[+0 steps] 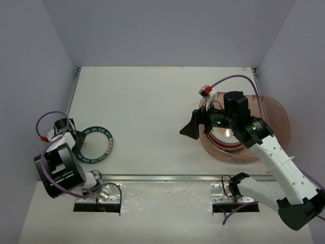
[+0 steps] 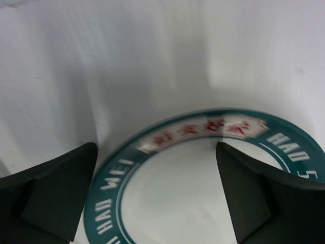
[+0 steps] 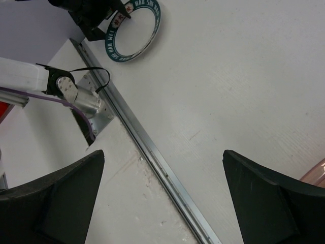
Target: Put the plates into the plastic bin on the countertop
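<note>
**Plate, teal-rimmed** [image 1: 95, 144]: lies flat on the countertop [image 1: 152, 96] near its left edge, close to the front metal strip [image 1: 167, 178]. It is the only plate outside the bin and is not yet lifted.

**Left gripper** [image 2: 156, 147]: jaws spread wide, one finger on either side of the plate's near rim. It is low and close but pinches nothing. It is likely placed this way so it can close on the rim, since a flat plate gives no other hold.

**Bin** [image 1: 278, 114]: sits at the countertop's right edge. A stack of plates [image 1: 226, 136] lies inside, with an orange-centred one on top.

**Right gripper** [image 3: 163, 152]: jaws spread and empty. It hangs over the bin's left rim, pointing towards the middle of the countertop, probably clear of the stack on purpose.
</note>
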`<action>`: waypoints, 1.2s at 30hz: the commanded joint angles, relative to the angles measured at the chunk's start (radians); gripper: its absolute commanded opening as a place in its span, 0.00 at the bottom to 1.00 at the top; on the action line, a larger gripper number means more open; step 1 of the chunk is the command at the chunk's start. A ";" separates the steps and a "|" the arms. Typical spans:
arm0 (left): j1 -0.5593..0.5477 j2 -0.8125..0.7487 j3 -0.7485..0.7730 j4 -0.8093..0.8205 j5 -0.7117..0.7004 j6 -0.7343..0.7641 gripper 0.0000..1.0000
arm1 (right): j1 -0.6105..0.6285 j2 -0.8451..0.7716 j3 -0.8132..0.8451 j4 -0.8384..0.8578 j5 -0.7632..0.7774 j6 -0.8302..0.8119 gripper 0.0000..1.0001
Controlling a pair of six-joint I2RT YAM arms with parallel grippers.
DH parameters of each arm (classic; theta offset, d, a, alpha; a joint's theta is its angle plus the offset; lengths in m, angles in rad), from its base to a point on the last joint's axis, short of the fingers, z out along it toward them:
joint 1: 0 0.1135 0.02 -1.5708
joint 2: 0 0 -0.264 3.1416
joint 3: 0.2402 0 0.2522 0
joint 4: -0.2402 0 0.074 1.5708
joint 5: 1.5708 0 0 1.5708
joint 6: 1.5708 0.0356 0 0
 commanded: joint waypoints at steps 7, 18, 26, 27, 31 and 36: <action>-0.236 -0.078 -0.135 0.366 0.376 -0.070 1.00 | 0.002 0.011 0.030 0.018 0.020 -0.035 0.99; -0.410 0.106 -0.117 0.564 0.418 -0.129 0.81 | 0.002 0.027 0.034 0.000 0.049 -0.042 0.99; -0.411 0.190 -0.132 0.632 0.447 -0.100 0.33 | 0.002 0.039 0.038 0.009 0.052 -0.036 0.99; -0.412 0.205 -0.132 0.643 0.455 -0.096 0.26 | 0.002 0.038 0.038 0.009 0.053 -0.035 0.99; -0.412 0.151 -0.156 0.671 0.473 -0.079 0.00 | 0.002 0.030 0.029 0.017 0.070 -0.034 0.99; -0.417 -0.060 -0.181 0.694 0.560 -0.042 0.00 | 0.002 0.019 -0.011 0.093 0.023 0.002 0.99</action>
